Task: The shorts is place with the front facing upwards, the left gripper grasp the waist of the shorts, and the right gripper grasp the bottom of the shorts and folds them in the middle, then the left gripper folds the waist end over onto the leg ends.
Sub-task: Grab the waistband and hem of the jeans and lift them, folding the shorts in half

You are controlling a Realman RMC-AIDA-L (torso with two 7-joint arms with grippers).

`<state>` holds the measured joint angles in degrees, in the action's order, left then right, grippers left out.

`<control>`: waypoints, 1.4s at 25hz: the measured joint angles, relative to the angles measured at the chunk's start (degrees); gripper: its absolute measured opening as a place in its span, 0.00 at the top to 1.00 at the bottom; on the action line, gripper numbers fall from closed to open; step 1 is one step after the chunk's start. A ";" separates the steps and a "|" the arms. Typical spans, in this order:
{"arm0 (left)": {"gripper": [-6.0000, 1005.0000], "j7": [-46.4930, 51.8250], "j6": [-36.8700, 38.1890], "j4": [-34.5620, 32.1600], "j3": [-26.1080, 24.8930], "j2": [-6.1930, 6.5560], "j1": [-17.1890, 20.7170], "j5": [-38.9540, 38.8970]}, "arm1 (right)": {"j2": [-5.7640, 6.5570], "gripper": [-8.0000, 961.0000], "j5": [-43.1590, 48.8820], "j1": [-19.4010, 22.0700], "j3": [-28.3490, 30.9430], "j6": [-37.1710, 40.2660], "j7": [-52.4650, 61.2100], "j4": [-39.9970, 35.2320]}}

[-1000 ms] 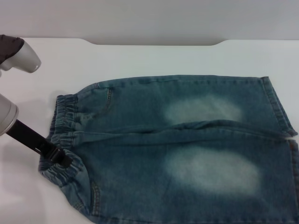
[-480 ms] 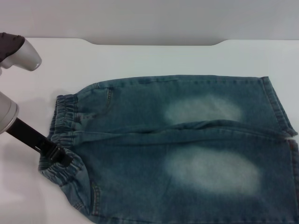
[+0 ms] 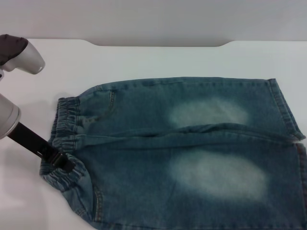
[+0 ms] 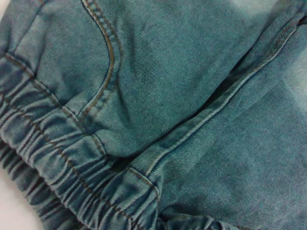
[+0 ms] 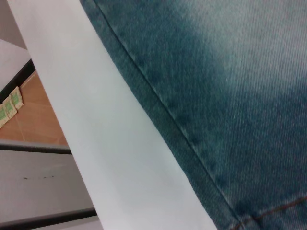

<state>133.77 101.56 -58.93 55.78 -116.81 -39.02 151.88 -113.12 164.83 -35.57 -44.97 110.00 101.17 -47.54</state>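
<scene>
one black two-finger left gripper (image 3: 61, 161) pinches the ruffled elastic waist (image 3: 64, 143) of faded blue denim shorts (image 3: 192, 153) lying flat mid-table; grip the near-left band firmly before folding. right gripper unseen.

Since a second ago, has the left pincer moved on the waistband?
No. The left pincer stays at the waist, same spot relative to the table's back edge.

Head cam high, looking fwd/down over table (image 3: 144, 57) w/ whole shorts (image 3: 192, 153), left wrist cam v. close on waist (image 4: 53, 158), right wrist cam close on denim edge, all share shorts
</scene>
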 joint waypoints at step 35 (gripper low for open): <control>0.96 -0.68 -1.71 3.84 0.12 0.82 -2.34 0.00 | -0.57 0.54 -1.72 -1.07 -0.12 -1.15 -0.28 -0.71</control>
<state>133.09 99.85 -55.10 55.90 -115.99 -41.36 151.87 -113.68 163.12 -36.65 -45.09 108.85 100.89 -48.25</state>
